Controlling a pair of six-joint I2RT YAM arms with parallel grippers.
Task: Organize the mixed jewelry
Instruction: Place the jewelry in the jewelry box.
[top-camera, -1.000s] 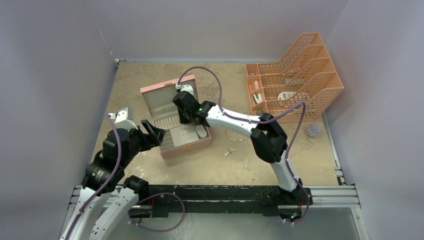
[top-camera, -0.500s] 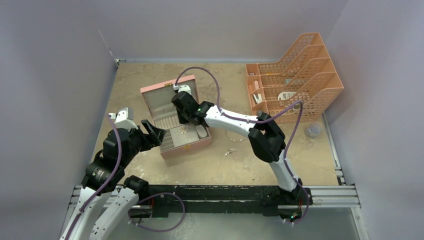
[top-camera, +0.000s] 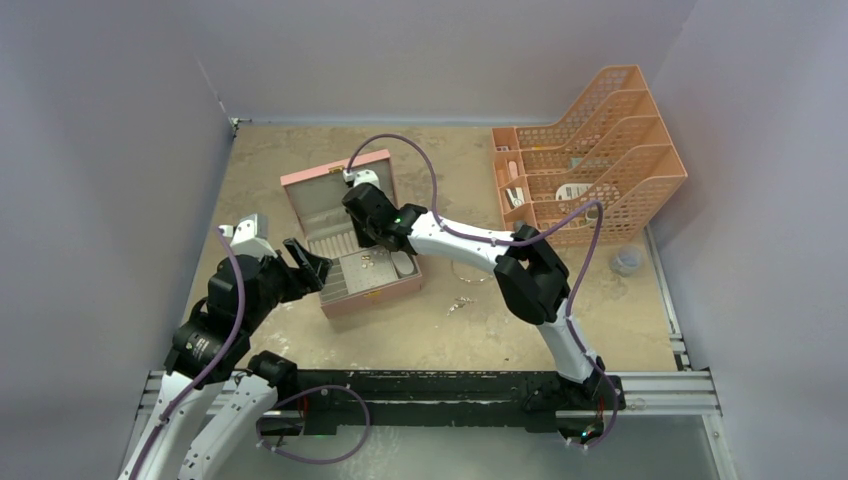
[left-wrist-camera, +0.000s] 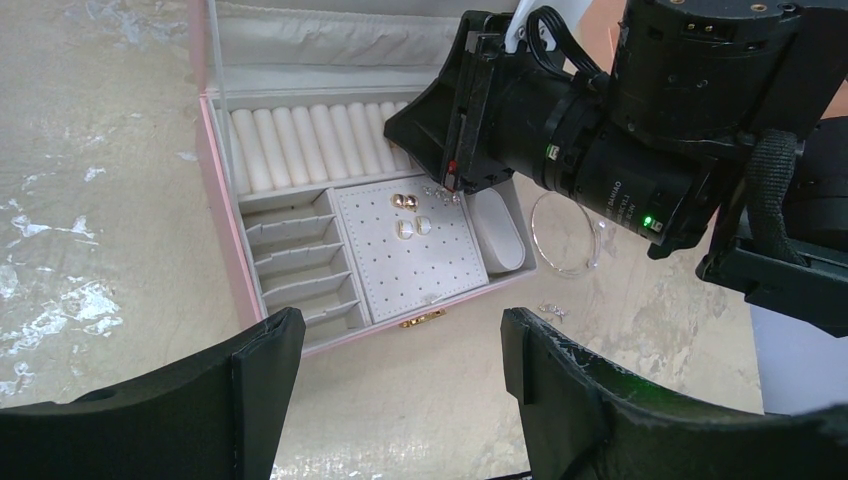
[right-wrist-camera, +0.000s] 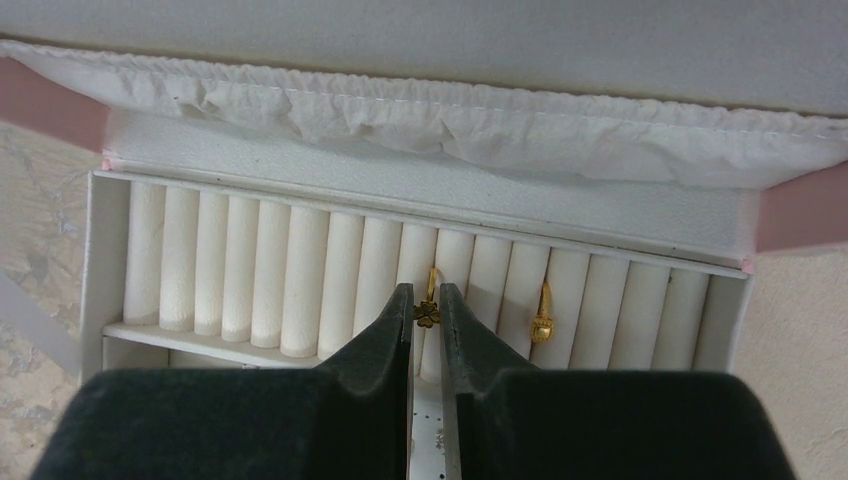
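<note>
Task part-done: 1 gold ring (right-wrist-camera: 542, 322) was seated in box rolls (right-wrist-camera: 270, 280), 2nd ring (right-wrist-camera: 427, 314) was pinched in right tool (right-wrist-camera: 427, 300) above them; hoop (left-wrist-camera: 565, 233) & chain (left-wrist-camera: 550, 311) were left on counter (left-wrist-camera: 100, 200); left tool (left-wrist-camera: 395, 335) was held open.

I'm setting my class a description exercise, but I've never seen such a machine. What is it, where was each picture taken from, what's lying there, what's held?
Two robot arms are bolted at the near edge of a table. One picture looks down from above; the other two come from a camera on each wrist. On it sit an open pink jewellery box, an orange file rack, a wire hoop and a chain piece. The left tool hangs open, empty, beside the box. The right tool pinches a small gold ring over the box's ring rolls, where another ring sits.
</note>
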